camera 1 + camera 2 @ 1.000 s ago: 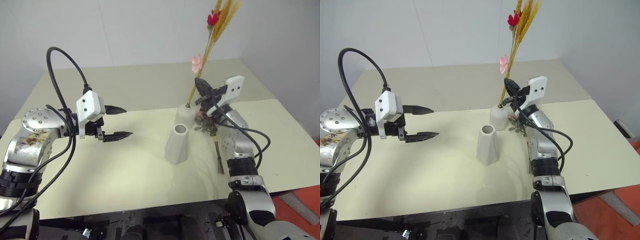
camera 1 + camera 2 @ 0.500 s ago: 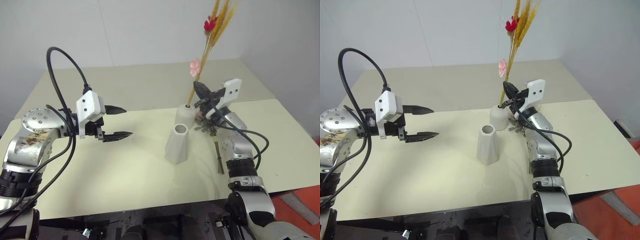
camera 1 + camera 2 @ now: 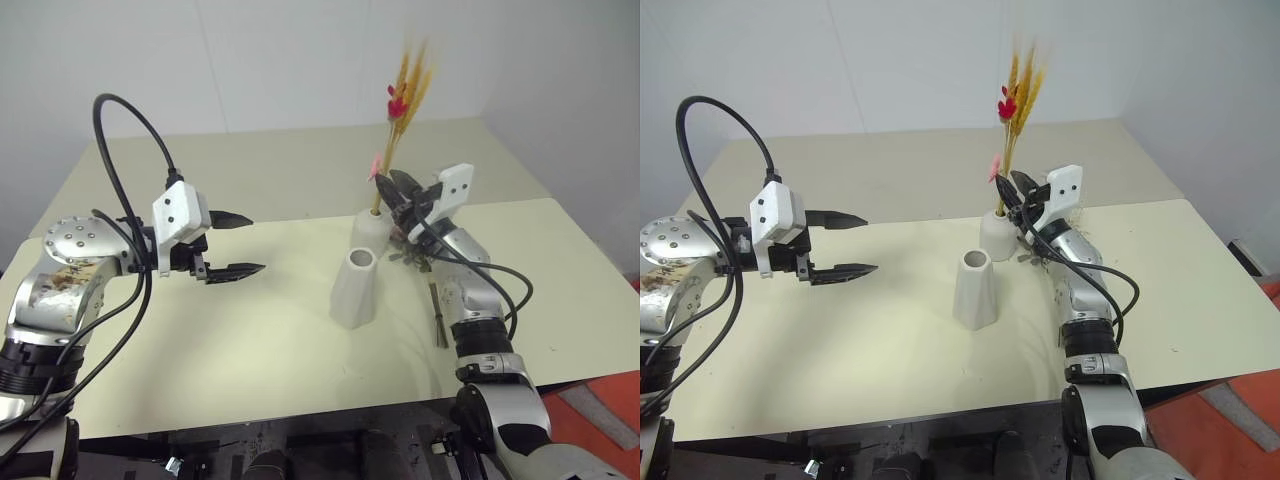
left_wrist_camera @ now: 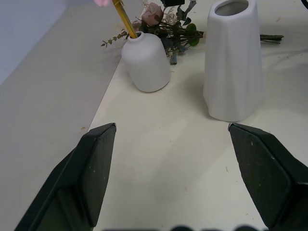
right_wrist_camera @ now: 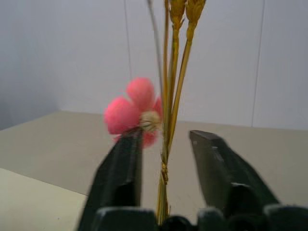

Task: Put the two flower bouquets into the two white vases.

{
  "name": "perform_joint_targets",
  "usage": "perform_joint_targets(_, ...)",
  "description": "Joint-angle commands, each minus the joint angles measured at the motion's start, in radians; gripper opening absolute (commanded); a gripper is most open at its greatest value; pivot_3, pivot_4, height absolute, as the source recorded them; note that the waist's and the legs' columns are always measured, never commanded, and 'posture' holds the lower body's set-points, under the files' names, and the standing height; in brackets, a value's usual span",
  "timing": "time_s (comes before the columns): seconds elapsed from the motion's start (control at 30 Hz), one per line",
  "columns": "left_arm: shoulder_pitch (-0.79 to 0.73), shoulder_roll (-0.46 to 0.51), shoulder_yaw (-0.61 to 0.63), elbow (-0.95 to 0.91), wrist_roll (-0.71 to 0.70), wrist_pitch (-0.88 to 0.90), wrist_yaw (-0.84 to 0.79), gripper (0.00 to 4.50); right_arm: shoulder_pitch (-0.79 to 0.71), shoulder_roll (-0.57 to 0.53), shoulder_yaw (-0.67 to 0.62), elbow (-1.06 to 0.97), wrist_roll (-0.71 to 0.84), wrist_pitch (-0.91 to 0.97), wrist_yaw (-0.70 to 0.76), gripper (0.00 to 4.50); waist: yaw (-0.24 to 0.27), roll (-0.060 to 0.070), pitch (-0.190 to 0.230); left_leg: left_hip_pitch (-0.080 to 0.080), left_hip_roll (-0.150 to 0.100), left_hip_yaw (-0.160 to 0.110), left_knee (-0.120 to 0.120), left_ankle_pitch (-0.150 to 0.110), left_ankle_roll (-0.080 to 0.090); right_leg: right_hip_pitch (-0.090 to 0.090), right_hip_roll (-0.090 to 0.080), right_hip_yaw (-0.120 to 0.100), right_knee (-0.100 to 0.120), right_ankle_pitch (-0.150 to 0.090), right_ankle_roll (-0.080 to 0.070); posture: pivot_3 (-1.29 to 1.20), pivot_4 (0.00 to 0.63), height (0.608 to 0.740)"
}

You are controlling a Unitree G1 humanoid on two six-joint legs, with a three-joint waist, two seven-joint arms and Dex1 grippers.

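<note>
The stalk bundle (image 3: 392,170) stood in the round vase (image 3: 369,227), right gripper (image 5: 166,144) parted around it, left gripper (image 3: 232,243) open. The rose bunch (image 4: 166,26) beside the round vase was judged light and fragile, best gripped by its stems.

Rose bunch (image 3: 415,252) half hidden behind right gripper (image 3: 402,190) (stalk tips blurred)

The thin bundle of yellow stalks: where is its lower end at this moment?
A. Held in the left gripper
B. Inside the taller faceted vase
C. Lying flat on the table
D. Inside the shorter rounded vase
D. The yellow stalks rise out of the narrow neck of the shorter rounded vase, while the taller faceted vase stands empty beside it.
</note>
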Motion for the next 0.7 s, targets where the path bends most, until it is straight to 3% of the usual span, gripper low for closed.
perform_joint_targets(0.03, -0.008, 0.011, 0.035, -0.024, -0.015, -0.010, 0.005, 4.05, 0.050, -0.032, 0.015, -0.111, -0.006, 0.022, 0.013, 3.14, 0.001, 0.000, 0.000, 0.000, 0.000, 0.000, 0.000, 0.000, 0.000, 0.000, 0.000, 0.000, 0.000, 0.000, 0.000, 0.00, 0.150, 0.740)
perform_joint_targets(0.13, -0.006, 0.012, 0.037, -0.034, -0.018, -0.006, 0.008, 4.05, 0.152, -0.114, 0.033, -0.281, -0.043, 0.232, -0.040, 4.20, 0.006, 0.000, 0.000, 0.000, 0.000, 0.000, 0.000, 0.000, 0.000, 0.000, 0.000, 0.000, 0.000, 0.000, 0.000, 0.00, 0.150, 0.740)
perform_joint_targets(0.2, -0.005, 0.013, 0.039, -0.039, -0.021, -0.004, 0.009, 4.05, 0.201, -0.166, 0.018, -0.412, -0.049, 0.394, -0.099, 4.20, 0.012, 0.000, 0.000, -0.001, 0.000, 0.000, 0.000, 0.000, 0.000, 0.000, 0.000, 0.000, 0.000, 0.000, 0.000, 0.00, 0.150, 0.740)
perform_joint_targets(0.37, -0.004, 0.007, 0.040, -0.045, -0.036, -0.003, -0.001, 4.05, 0.236, -0.429, -0.090, -0.782, 0.193, 0.942, -0.047, 4.20, 0.024, 0.002, 0.001, -0.001, 0.000, 0.001, 0.000, -0.001, 0.001, 0.000, 0.000, 0.000, -0.001, 0.000, 0.000, 0.00, 0.150, 0.740)
perform_joint_targets(0.43, -0.017, -0.009, 0.018, -0.031, -0.037, -0.014, -0.009, 4.05, 0.142, -0.559, -0.077, -0.815, 0.250, 1.326, -0.061, 4.20, 0.022, 0.002, 0.001, 0.000, 0.001, 0.001, 0.000, -0.001, 0.002, 0.001, 0.001, 0.000, -0.002, 0.000, 0.000, 0.00, 0.150, 0.740)
perform_joint_targets(0.5, -0.027, -0.025, 0.001, -0.017, -0.034, -0.023, -0.012, 4.05, 0.084, -0.609, -0.077, -0.807, 0.297, 1.547, -0.053, 4.20, 0.024, 0.000, 0.000, 0.001, 0.002, 0.003, 0.000, -0.001, 0.002, 0.002, 0.001, 0.000, -0.004, 0.000, -0.001, 0.00, 0.150, 0.740)
perform_joint_targets(0.6, -0.048, -0.048, -0.025, 0.009, -0.013, -0.039, -0.016, 4.05, 0.058, -0.638, -0.015, -0.746, 0.305, 1.665, -0.044, 4.20, 0.030, -0.005, -0.003, 0.002, 0.005, 0.006, 0.001, -0.002, 0.003, 0.006, 0.005, -0.002, -0.006, 0.000, -0.002, 0.00, 0.150, 0.740)
perform_joint_targets(0.7, -0.065, -0.066, -0.045, 0.026, -0.004, -0.051, -0.020, 4.05, 0.043, -0.623, 0.057, -0.641, 0.264, 1.655, -0.061, 4.20, 0.030, -0.006, -0.003, 0.002, 0.003, 0.009, 0.002, -0.001, 0.003, 0.006, 0.003, -0.001, -0.005, 0.000, -0.002, 0.00, 0.150, 0.740)
